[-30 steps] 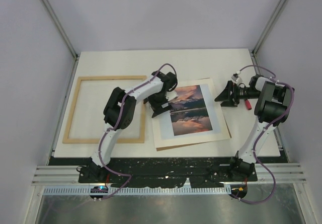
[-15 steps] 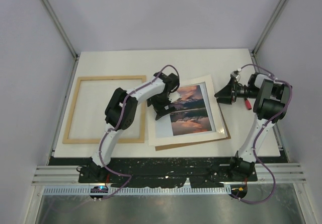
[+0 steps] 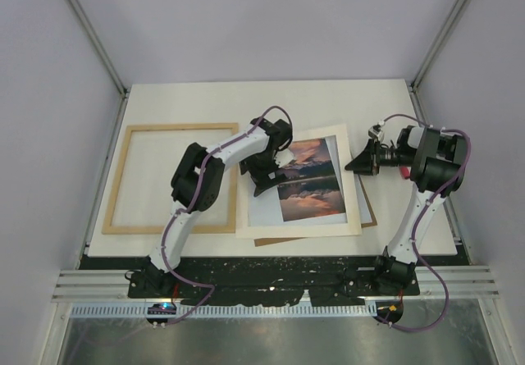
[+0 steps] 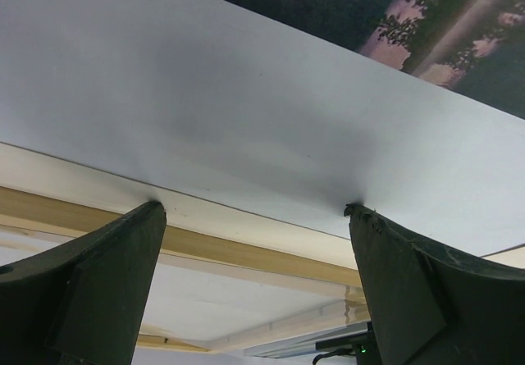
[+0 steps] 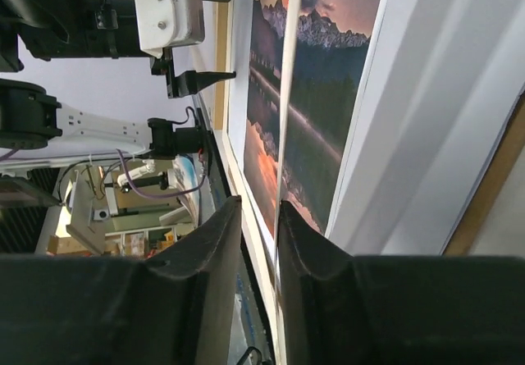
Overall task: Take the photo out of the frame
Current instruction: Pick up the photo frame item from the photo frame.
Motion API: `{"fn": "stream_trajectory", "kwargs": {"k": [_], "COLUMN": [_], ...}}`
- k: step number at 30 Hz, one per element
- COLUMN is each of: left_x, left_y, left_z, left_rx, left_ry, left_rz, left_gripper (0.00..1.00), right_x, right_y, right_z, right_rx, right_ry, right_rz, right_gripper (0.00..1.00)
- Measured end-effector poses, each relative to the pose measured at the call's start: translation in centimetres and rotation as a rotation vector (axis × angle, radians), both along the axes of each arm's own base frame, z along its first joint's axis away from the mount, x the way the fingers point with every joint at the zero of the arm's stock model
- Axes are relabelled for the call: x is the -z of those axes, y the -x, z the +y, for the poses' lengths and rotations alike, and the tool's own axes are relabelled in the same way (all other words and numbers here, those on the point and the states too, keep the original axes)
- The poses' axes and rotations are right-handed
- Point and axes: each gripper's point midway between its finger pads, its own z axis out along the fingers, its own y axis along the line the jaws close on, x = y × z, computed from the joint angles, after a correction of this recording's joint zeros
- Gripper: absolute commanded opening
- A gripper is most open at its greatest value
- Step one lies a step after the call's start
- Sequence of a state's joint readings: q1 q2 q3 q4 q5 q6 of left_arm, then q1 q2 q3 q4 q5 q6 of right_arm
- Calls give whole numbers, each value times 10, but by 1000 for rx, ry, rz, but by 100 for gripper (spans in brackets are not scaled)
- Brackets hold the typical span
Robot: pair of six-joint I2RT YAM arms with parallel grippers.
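Found the frame empty at left. Caught the photo at centre, sandwiched between cream mat and backing board, not yet freed. Showed left gripper spread wide at its left edge, right gripper nearly together around the mat's right edge, grip uncertain.

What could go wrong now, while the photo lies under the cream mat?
1. The right end effector pinches the cream mat at its edge; lifting it may drag or curl the photo beneath.
2. The left end effector, open, rests at the photo's white margin; pressing or sliding there may crease it.
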State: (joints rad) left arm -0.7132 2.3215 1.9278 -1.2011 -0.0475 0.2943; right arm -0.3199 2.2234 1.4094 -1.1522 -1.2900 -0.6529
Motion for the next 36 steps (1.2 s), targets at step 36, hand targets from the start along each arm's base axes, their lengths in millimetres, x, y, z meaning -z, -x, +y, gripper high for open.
{"fn": "stream_trajectory", "kwargs": {"k": [36], "left_x": [-246], "left_y": [-1], "left_z": [149], "left_rx": [-448], "left_ry": [868], "left_rz": [-337], "left_gripper": [100], "right_x": [-371], "right_y": [-7], "right_z": [170], "right_rx": [-186], "right_ry": [-128], "right_rz": [-632], "right_gripper": [8]}}
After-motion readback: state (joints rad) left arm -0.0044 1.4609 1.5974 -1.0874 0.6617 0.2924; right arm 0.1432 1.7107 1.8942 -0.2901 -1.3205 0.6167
